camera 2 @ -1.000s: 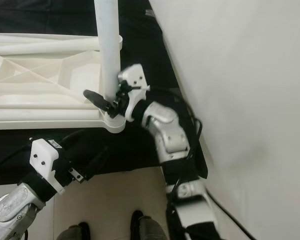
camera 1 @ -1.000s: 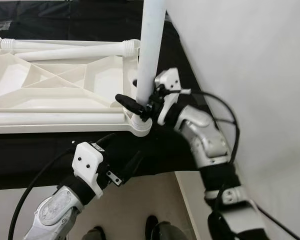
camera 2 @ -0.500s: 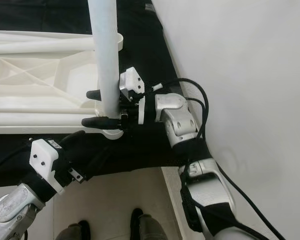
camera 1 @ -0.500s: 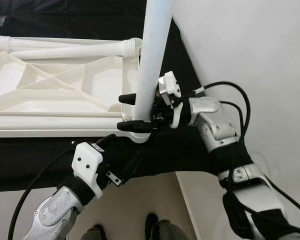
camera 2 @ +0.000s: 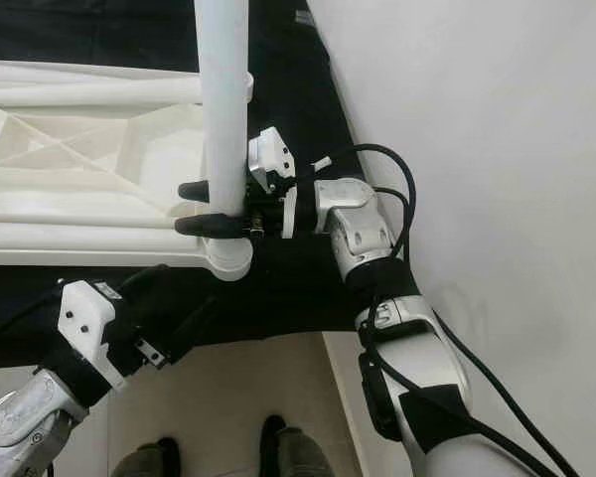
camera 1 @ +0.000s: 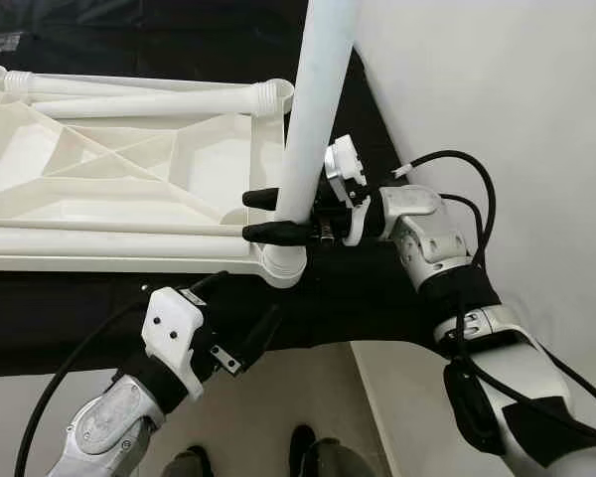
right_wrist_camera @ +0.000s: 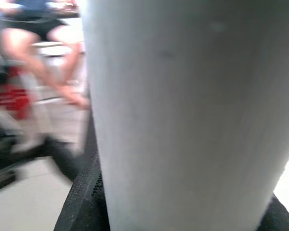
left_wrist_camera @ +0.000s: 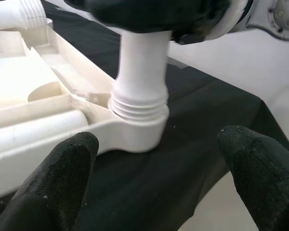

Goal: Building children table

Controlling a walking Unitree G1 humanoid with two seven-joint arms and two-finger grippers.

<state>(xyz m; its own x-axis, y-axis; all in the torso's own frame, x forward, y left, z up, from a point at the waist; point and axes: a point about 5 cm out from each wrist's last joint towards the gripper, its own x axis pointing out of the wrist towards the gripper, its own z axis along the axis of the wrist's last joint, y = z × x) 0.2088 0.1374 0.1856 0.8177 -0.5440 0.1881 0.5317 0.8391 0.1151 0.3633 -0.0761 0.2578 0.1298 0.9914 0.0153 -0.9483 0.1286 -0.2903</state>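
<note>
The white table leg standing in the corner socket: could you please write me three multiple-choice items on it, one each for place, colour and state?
1. Where does the upright table leg stand?
A. In a corner socket of the upturned tabletop
B. Flat on the floor
C. In the left claw

2. What colour is the cloth under the tabletop?
A. Red
B. Black
C. Yellow

3. How is the right claw set?
A. Open, far from the leg
B. Resting on the floor
C. Shut on the leg, one finger each side

Answers: 1 A, the leg's threaded end sits in the socket; 2 B, dark cloth shows around the white plastic; 3 C, both black fingers hug the leg while the left claw waits open below.
</note>
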